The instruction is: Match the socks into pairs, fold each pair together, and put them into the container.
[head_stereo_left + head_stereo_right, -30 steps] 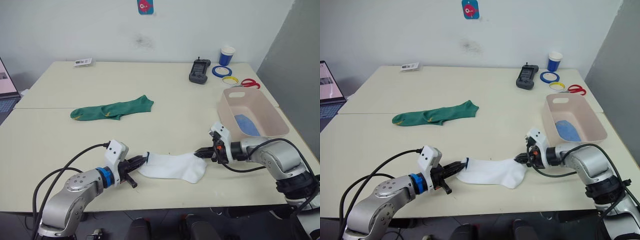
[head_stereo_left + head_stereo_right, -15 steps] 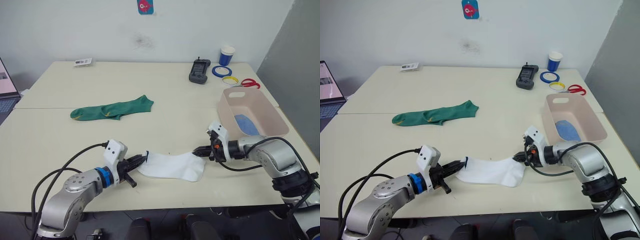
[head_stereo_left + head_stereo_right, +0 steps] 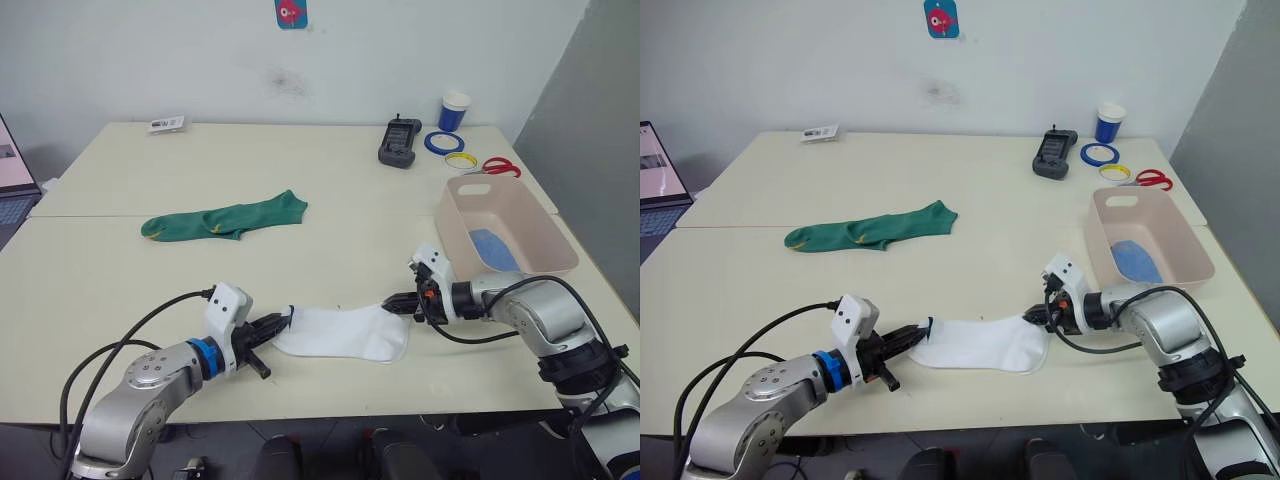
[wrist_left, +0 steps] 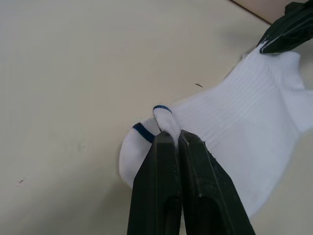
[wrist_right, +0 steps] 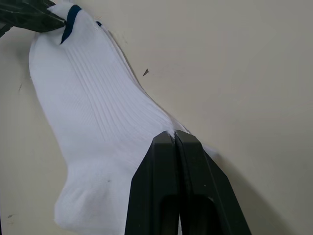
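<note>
A: Biggest first. What's on record?

B: Cream table, two tops butted, seam running across the left half. Pale wall behind, with a small blue and red sticker; its print is too small to read. Edge of a laptop at far left.

A: The container?

B: Pink bin on the right side of the table, slot handle at its far end. Light blue socks lie inside on the floor of it.

A: The other socks?

B: Green socks stacked flat, left of centre, well apart from both arms. White socks near the front edge, stretched between the two grippers. Ribbed knit, dark blue trim at the cuff. No brand visible.

A: Left gripper?

B: Left gripper is clamped tight on the blue-trimmed cuff end, a fold of white fabric pinched between the fingers.

A: Right?

B: Right gripper, fingers pressed together on the edge of the white fabric at the end nearer the bin. It sits just beside the bin's near corner, not touching it.

A: Small items?

B: Far right corner: black handheld device; blue-and-white paper cup; blue tape ring; yellow tape ring; red-handled scissors. Far left: a small packet, label unreadable.
</note>
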Robot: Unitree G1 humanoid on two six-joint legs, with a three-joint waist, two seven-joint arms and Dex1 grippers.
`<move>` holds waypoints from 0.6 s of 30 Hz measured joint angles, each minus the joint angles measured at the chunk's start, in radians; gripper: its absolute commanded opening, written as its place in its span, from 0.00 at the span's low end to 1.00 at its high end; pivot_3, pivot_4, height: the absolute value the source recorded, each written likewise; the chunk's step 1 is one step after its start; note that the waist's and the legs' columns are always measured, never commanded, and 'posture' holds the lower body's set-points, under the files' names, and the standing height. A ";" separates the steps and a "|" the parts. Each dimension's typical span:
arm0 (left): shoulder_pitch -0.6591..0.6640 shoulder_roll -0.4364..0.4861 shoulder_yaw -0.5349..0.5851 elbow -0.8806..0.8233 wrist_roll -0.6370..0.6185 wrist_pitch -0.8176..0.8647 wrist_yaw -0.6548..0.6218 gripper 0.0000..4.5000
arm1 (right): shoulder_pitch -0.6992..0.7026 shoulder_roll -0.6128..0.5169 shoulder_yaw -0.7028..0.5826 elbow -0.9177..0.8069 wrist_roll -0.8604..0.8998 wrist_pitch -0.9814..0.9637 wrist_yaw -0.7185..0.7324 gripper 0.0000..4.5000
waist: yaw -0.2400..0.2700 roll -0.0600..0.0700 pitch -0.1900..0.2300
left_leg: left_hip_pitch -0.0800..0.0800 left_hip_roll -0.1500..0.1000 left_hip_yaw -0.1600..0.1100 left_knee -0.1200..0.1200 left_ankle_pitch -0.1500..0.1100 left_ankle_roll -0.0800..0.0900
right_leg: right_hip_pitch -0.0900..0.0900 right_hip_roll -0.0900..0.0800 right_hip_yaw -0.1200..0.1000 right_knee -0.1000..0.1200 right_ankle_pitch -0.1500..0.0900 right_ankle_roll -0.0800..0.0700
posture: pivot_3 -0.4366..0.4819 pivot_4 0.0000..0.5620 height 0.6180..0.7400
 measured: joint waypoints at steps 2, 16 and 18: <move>-0.001 0.000 0.000 0.009 0.000 -0.001 0.000 0.01 | 0.000 0.000 0.000 0.000 0.000 0.000 0.003 0.00 | 0.000 0.000 0.000 | 0.000 0.000 0.000 0.000 0.000 0.000 | 0.000 0.000 0.000 0.000 0.000 0.000 | 0.48 0.27 1.00; -0.047 -0.006 -0.024 0.056 0.004 -0.021 -0.012 0.01 | 0.000 -0.009 0.000 0.001 0.000 0.003 0.011 0.00 | 0.000 0.000 0.000 | 0.000 0.000 0.000 0.000 0.000 0.000 | 0.000 0.000 0.000 0.000 0.000 0.000 | 0.48 0.27 1.00; -0.055 -0.006 -0.030 0.060 0.007 -0.023 -0.014 0.01 | 0.000 -0.009 0.000 0.001 0.000 0.003 0.011 0.00 | 0.000 0.000 0.000 | 0.000 0.000 0.000 0.000 0.000 0.000 | 0.000 0.000 0.000 0.000 0.000 0.000 | 0.48 0.27 1.00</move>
